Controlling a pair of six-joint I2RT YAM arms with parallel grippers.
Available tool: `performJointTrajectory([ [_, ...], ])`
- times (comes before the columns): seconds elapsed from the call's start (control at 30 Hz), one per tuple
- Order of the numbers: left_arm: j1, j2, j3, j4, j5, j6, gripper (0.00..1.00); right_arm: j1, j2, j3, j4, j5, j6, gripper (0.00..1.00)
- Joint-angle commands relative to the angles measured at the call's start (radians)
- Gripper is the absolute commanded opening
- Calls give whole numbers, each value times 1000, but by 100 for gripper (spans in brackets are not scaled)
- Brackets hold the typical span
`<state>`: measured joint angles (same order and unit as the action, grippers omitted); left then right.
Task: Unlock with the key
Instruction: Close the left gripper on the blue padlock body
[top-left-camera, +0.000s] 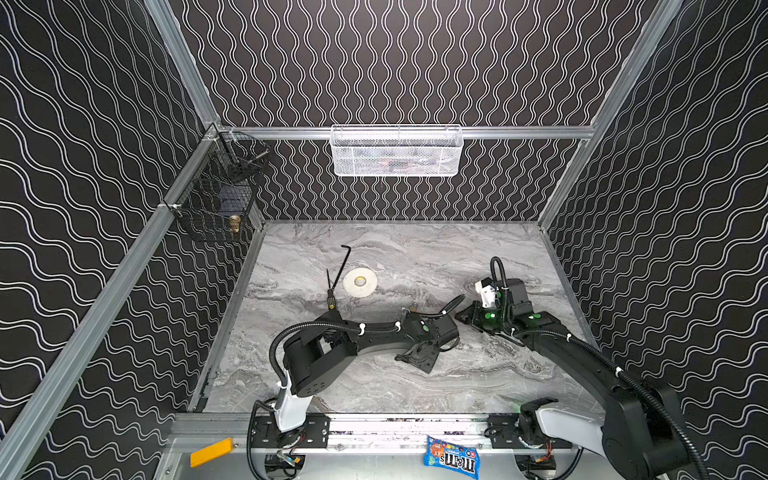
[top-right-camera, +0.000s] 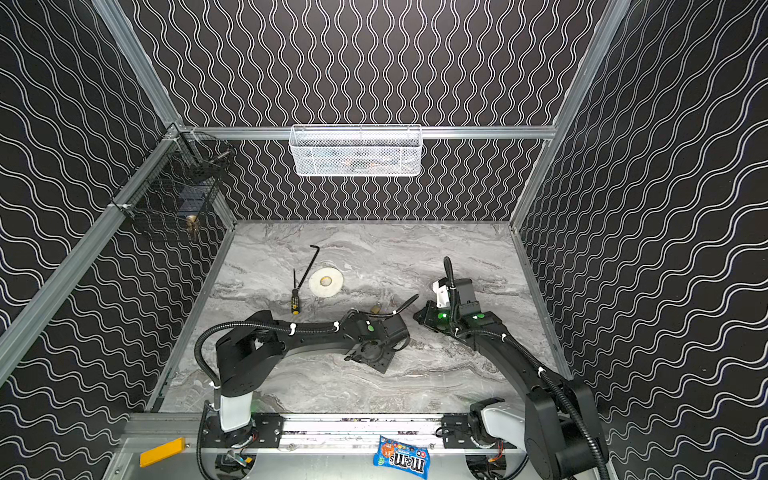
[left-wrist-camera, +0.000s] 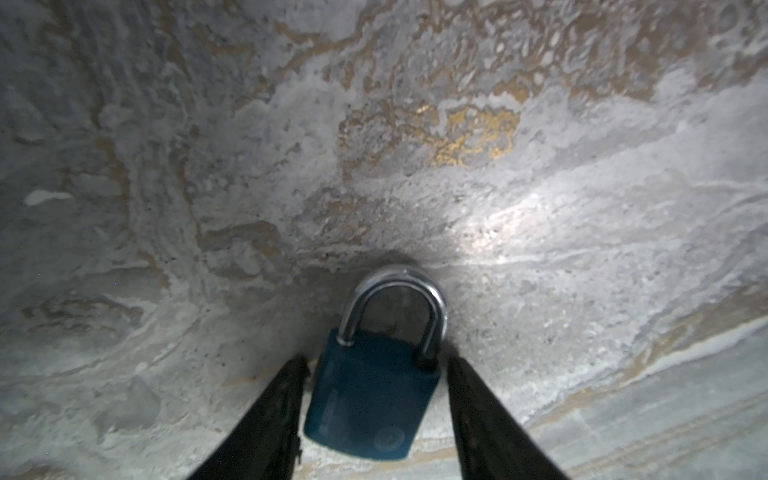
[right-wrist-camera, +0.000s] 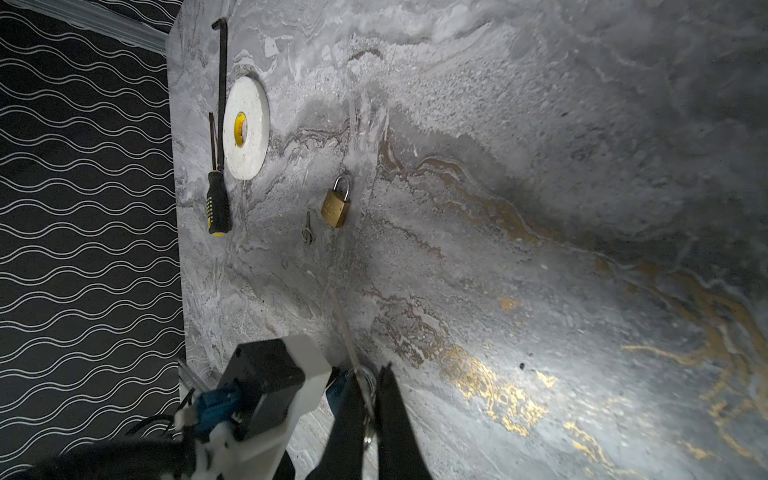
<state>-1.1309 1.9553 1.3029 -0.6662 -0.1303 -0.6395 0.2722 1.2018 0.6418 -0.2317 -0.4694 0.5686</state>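
Observation:
A blue padlock (left-wrist-camera: 370, 395) with a silver shackle lies flat on the marble table (left-wrist-camera: 208, 166). My left gripper (left-wrist-camera: 376, 365) is open and straddles the padlock's body, a thin gap showing at each black finger. The shackle points away from the fingers. My right gripper (right-wrist-camera: 370, 372) is shut on a small silver key (right-wrist-camera: 365, 376) with a ring, its tip well above the table, beside the left wrist's camera housing (right-wrist-camera: 266, 386). In both top views the two wrists meet mid-table and hide the blue padlock and the key.
A brass padlock (right-wrist-camera: 336, 203) and a loose small key (right-wrist-camera: 307, 230) lie further out, the brass one just behind the left arm (top-right-camera: 376, 308). A screwdriver (top-left-camera: 331, 300), hex key (top-left-camera: 343, 262) and white tape roll (top-left-camera: 360, 282) sit at the back left. Wire baskets (top-left-camera: 397, 151) (top-left-camera: 216, 199) hang on the walls.

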Motion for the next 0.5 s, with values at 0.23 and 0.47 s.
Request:
performJointTrajectory([
  [0.23,0,-2,-20,-70,-30,-65,49,-1,26,3,51,-40,23,0],
  [0.47,3,-29,-65,-97,-60,-155,44,-1,56,11,64,-93,6,0],
])
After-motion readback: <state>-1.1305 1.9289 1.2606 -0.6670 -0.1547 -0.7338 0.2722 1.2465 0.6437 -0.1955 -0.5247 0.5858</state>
